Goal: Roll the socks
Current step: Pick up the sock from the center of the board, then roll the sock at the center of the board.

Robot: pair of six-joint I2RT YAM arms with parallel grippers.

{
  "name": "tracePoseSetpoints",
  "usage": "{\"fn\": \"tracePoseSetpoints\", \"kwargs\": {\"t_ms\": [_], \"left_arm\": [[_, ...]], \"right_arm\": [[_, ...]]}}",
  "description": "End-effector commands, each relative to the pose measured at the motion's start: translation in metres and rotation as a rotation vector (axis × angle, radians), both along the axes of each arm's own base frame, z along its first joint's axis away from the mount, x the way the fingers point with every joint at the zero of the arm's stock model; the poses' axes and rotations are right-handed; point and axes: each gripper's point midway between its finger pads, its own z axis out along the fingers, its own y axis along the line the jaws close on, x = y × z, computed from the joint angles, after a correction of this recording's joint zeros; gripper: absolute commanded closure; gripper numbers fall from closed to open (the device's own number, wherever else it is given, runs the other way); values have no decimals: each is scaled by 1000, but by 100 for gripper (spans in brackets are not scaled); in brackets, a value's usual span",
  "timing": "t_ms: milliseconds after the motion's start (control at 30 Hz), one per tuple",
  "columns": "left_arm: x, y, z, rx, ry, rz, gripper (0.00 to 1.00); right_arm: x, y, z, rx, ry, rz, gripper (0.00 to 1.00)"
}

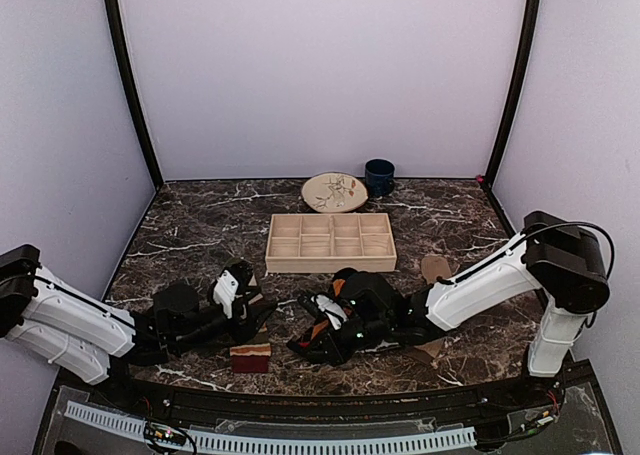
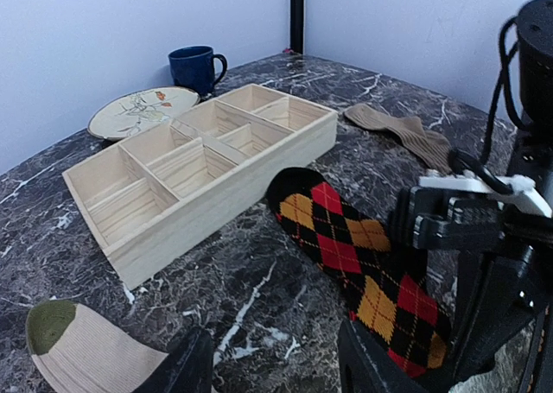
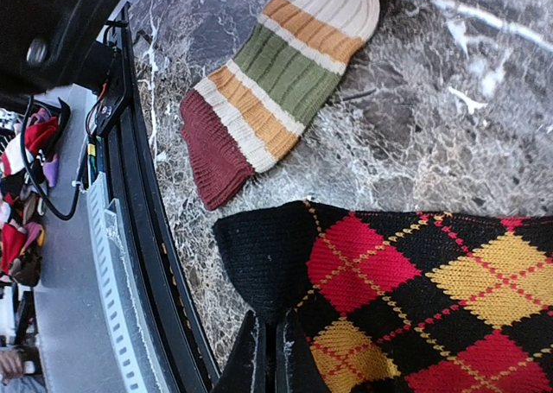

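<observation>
Right wrist: right tool [image 3: 268, 345] clamps argyle sock [image 3: 415, 298]; left: tan sock [image 2: 399, 130].

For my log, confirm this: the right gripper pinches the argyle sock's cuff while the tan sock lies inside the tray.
One thing is wrong. The tan sock lies on the table beside the tray, not inside it, as the left wrist view shows. The rest holds: the right gripper pinches the argyle sock at its cuff.

Top camera looks down from high at the near edge over the whole marble table [image 1: 200, 225]. Left wrist camera rides low, facing the far wall [image 2: 130, 22]. Right wrist camera looks down close on the argyle sock [image 3: 415, 281], shared with the left wrist view.
</observation>
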Motion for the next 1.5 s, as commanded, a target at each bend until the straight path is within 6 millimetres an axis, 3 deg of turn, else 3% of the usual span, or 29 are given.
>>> {"fn": "tracePoseSetpoints", "kwargs": {"t_ms": [0,400,633,1000,1467], "left_arm": [[-14,-4,-7,42,-50,-45,47],[-53,-23,-29,138,-97,-183,47],[-60,-32,-45,211,-83,-215,49],[-55,-52,-74,368,-42,-206,52],[-35,-44,-88,432,-27,-66,54]], "right_arm": [[-1,2,-3,47,91,14,100],[15,-2,-4,63,150,-25,100],[19,-5,-12,47,172,-38,100],[22,-10,-12,51,183,-53,100],[23,-15,-23,24,183,-70,91]]}}
